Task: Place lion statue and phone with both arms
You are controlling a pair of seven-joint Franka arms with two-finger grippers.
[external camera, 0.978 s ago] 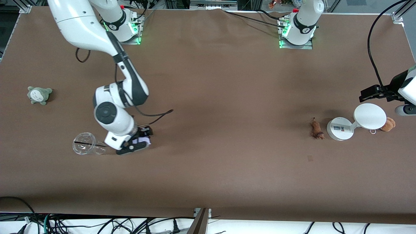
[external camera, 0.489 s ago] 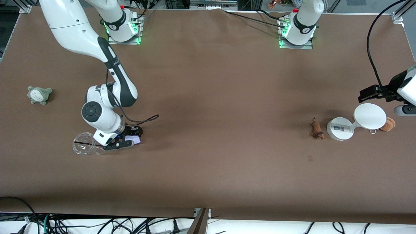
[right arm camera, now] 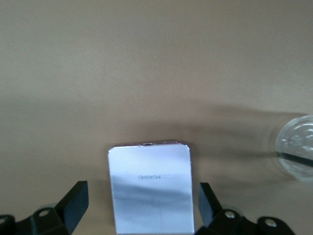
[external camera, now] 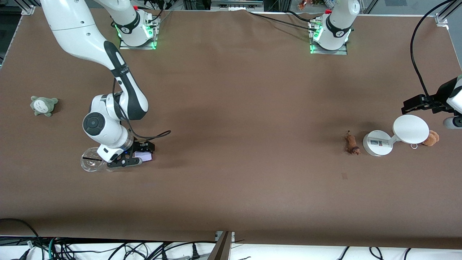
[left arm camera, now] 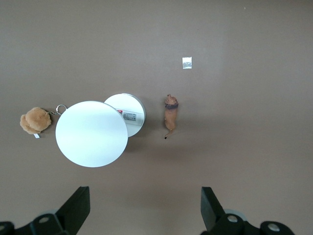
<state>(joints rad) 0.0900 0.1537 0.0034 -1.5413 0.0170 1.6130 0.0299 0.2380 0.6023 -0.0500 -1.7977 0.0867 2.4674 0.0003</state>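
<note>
Nearest the front camera, toward the right arm's end of the table at about eight o'clock from the table's middle, the right gripper [external camera: 139, 156] sits low over the phone [external camera: 145, 156]; in the right wrist view its fingers [right arm camera: 73, 203] stand spread on either side of the phone [right arm camera: 150, 188] with a gap at each edge, so the phone appears to lie flat on the brown table [external camera: 231, 187], let go rather than pinched. A clear plastic cup [external camera: 93, 159] lies just beside the gripper, at its nine o'clock. That half of the job looks done, or nearly so. Farther from the camera, toward the left arm's end at about three o'clock, the lion statue [external camera: 351, 143] lies on the table untouched, just beside the white round stand [external camera: 394, 136], with a tan plush bear [external camera: 431, 138] at the stand's three o'clock. The left gripper [external camera: 415, 105] hovers above the stand's far edge, fingers [left arm camera: 76, 208] spread wide and empty. Placing the lion is still left. A grey-green plush toy [external camera: 43, 105] sits farthest off at ten o'clock.
</note>
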